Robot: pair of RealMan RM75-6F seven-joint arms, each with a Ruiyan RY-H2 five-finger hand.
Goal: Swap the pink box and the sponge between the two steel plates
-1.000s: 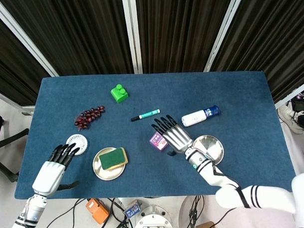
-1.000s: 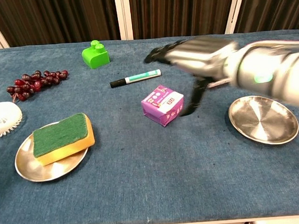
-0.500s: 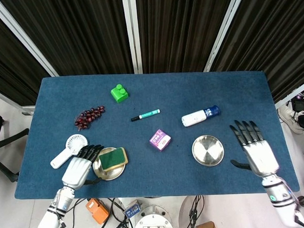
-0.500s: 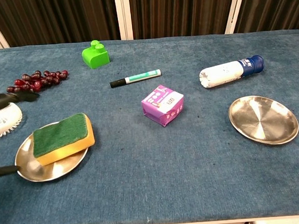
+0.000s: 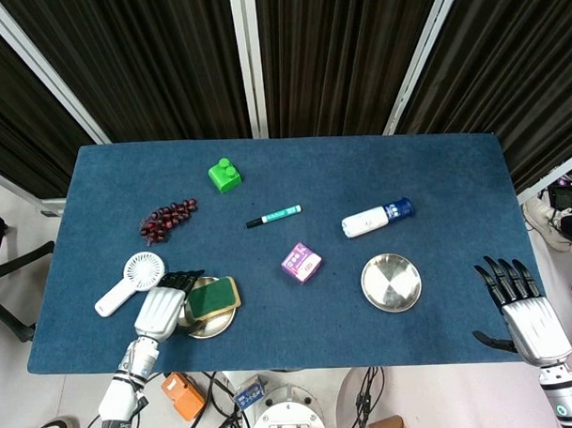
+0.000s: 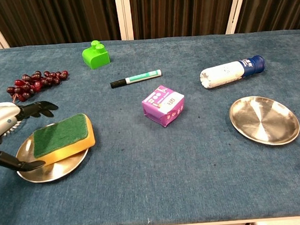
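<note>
Pink box (image 6: pixel 163 106) on the cloth between the two plates, on neither. Sponge (image 6: pixel 63 138) lying green side up on left plate (image 6: pixel 51 169). Right plate (image 6: pixel 264 120) bare. Left hand (image 6: pixel 8 132) over left plate's outer edge, fingers spread either side of sponge, nothing gripped. Right hand (image 5: pixel 523 311) over the table's front right corner, fingers apart, holding nothing. Marker (image 6: pixel 135 78), bottle (image 6: pixel 231 72), green block (image 6: pixel 96 54), grapes (image 6: pixel 34 81), fan (image 5: pixel 130 281) elsewhere on table (image 6: pixel 159 173).

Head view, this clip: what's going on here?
The left hand reaches with spread fingers around the sponge on the left steel plate, not clearly gripping it. The pink box sits on the table between the plates; the right steel plate holds nothing. The right hand hangs open over the table's front right corner.
</note>
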